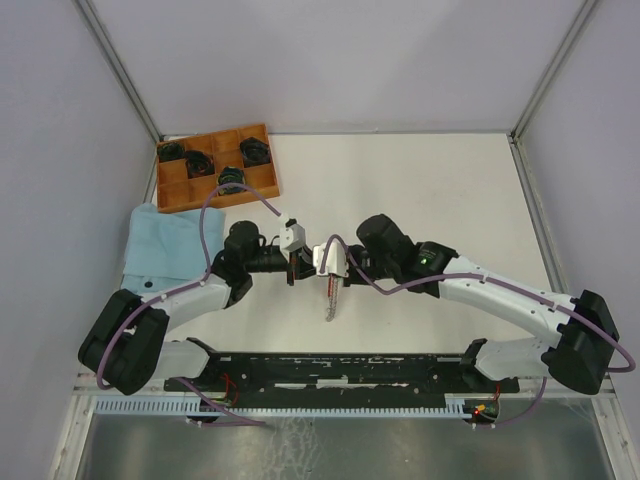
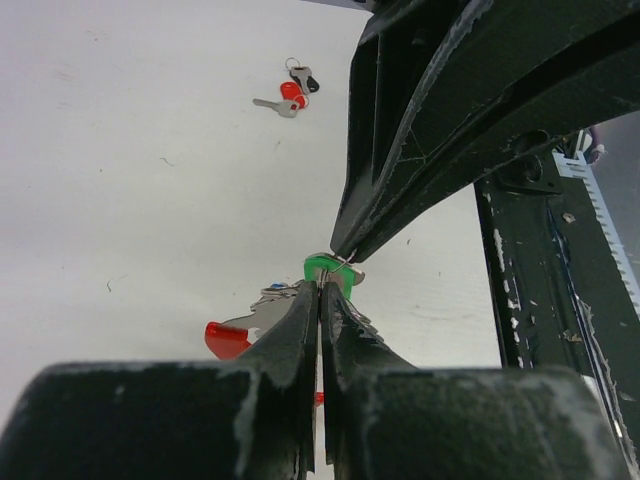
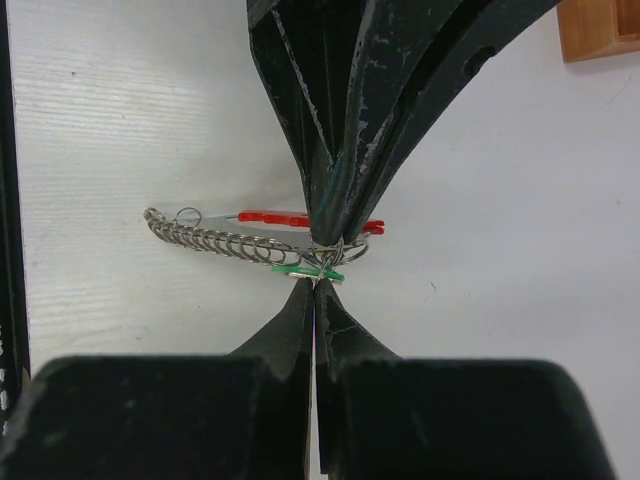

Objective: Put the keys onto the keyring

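My two grippers meet tip to tip above the table's middle. My left gripper point(image 1: 298, 262) point(image 2: 320, 287) is shut on the keyring point(image 3: 345, 250), a thin wire ring. A silver-grey chain point(image 3: 205, 238) point(image 1: 330, 305) and red-headed keys hang from it. My right gripper point(image 1: 322, 270) point(image 3: 314, 283) is shut on the ring too, and the green head of a key point(image 3: 298, 269) point(image 2: 328, 268) is held against the ring. A red-headed key point(image 2: 290, 93) lies with a dark-headed key point(image 2: 306, 80) on the table, seen only in the left wrist view.
A wooden tray point(image 1: 262, 137) with compartments holding dark round coils stands at the back left. A light blue cloth point(image 1: 165, 240) lies at the left edge. A black rail point(image 1: 330, 365) runs along the near edge.
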Tool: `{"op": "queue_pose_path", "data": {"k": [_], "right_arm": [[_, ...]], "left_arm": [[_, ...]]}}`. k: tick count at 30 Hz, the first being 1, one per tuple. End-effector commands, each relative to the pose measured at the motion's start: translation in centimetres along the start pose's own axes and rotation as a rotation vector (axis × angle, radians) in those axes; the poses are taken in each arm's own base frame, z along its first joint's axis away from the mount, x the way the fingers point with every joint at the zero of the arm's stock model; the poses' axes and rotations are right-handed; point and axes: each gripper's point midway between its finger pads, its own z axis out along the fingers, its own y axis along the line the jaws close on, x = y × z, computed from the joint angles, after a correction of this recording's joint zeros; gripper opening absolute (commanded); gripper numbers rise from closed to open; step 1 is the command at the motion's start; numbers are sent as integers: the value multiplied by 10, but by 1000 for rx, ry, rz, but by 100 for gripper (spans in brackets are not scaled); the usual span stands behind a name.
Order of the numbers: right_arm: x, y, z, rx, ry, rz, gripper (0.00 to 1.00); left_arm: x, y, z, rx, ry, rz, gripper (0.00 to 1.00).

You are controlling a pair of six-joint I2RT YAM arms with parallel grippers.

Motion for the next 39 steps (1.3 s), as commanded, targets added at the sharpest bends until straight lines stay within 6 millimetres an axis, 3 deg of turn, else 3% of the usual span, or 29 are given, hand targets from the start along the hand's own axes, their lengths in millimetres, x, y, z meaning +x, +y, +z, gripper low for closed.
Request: {"op": "queue_pose_path", "data": {"k": [1,17,23,39], "right_arm": [[-5,6,5,-26,-39,26,1],[15,9,5,2,7,54,1],[13,10,6,-10,-10,60,1],[-32,-2,8,-42,-151,9,1]], "left_arm": [[-26,12,-3,-71,-78,54,3],[-30,19,-9,-138,-92,72,3],[-34,19,-10,-146,-111,75,3],[-48,23,-15,-219,-222,52,3]]}}
